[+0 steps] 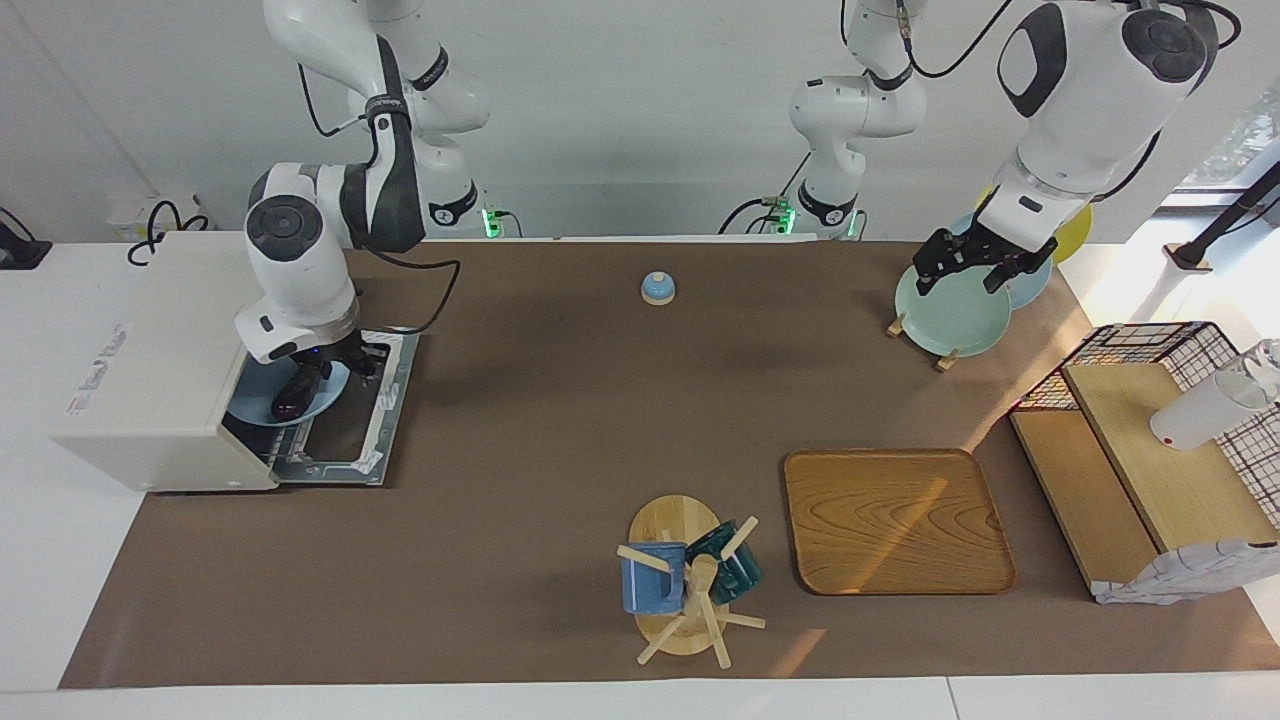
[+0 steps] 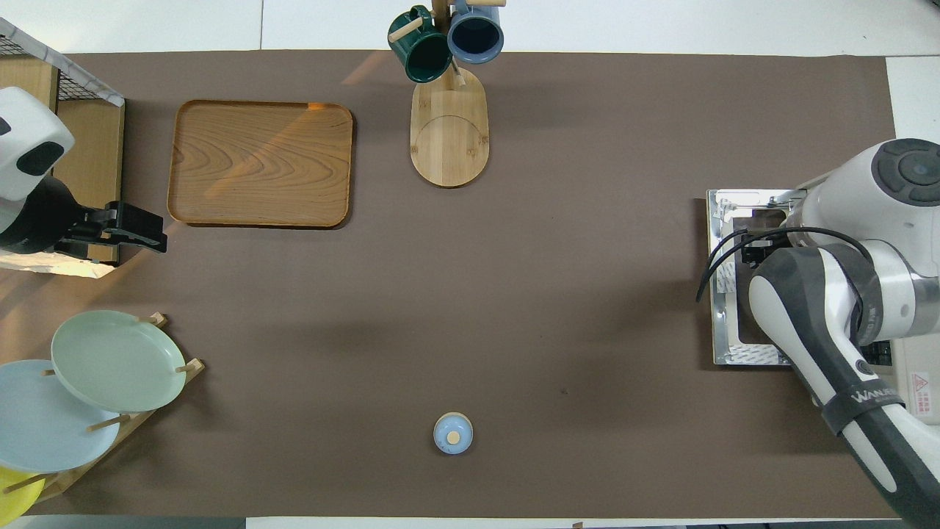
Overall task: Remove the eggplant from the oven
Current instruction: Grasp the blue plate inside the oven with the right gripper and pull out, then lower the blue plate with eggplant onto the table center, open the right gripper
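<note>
The cream-white oven (image 1: 150, 400) stands at the right arm's end of the table with its door (image 1: 375, 440) folded down flat. Inside it, a light blue plate (image 1: 255, 405) carries the dark purple eggplant (image 1: 290, 402). My right gripper (image 1: 318, 378) reaches down into the oven mouth and sits right at the eggplant's upper end. In the overhead view the right arm covers the eggplant; only the oven door (image 2: 723, 294) and a corner of the oven (image 2: 922, 382) show. My left gripper (image 1: 962, 278) waits open and empty, raised beside the plate rack (image 1: 945, 355).
A small blue bell (image 1: 658, 288) sits mid-table near the robots. A wooden tray (image 1: 895, 520) and a mug tree (image 1: 690, 590) with two mugs lie farther out. A wire-mesh rack with wooden shelves (image 1: 1150, 450) and a white cup (image 1: 1200, 412) stand at the left arm's end.
</note>
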Robot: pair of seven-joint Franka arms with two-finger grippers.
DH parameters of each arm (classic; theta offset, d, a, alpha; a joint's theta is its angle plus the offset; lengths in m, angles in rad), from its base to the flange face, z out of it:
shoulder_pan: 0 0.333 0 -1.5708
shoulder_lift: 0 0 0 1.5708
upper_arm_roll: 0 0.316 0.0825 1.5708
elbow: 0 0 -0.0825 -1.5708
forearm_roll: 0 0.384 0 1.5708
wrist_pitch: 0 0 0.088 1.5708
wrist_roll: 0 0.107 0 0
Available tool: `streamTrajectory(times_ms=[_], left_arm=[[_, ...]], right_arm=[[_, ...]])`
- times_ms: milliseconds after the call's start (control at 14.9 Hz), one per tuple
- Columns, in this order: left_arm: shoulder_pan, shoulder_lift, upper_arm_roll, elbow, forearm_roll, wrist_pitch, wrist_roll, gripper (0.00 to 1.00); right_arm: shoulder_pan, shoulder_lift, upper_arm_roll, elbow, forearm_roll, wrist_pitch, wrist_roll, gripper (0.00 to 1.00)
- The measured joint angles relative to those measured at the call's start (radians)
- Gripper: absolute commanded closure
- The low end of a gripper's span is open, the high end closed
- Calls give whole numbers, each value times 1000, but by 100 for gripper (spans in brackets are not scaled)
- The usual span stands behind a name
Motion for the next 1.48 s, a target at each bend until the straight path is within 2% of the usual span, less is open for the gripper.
streamTrajectory(times_ms=[269, 336, 403, 470, 739, 873, 1075, 1276, 1478], left_arm=[[0, 0, 0, 0, 0, 0, 0, 0], [0, 0, 0, 0, 0, 0, 0, 0], [0, 0, 0, 0, 0, 0, 0, 0], [0, 0, 0, 0, 0, 0, 0, 0], [0, 0, 0, 0, 0, 0, 0, 0], [0, 0, 0, 0, 0, 0, 0, 0], [0, 0, 0, 0, 0, 0, 0, 0], [0, 0, 0, 0, 0, 0, 0, 0], [0, 0, 0, 0, 0, 0, 0, 0]], right_arm=[[-22, -14, 0, -50, 0, 55, -3, 61], [-34, -19, 0, -69, 0, 72, -13, 71], [-44, -22, 0, -83, 0, 84, -23, 95], [-49, -24, 0, -91, 0, 87, -30, 100], [-27, -40, 7, -94, -5, 77, -35, 100], [34, -48, 11, -67, -5, 40, -37, 100], [185, -37, 18, 25, 2, -38, 5, 100], [368, 3, 27, 145, 70, -97, 194, 100], [551, 124, 32, 322, 90, -149, 424, 100]])
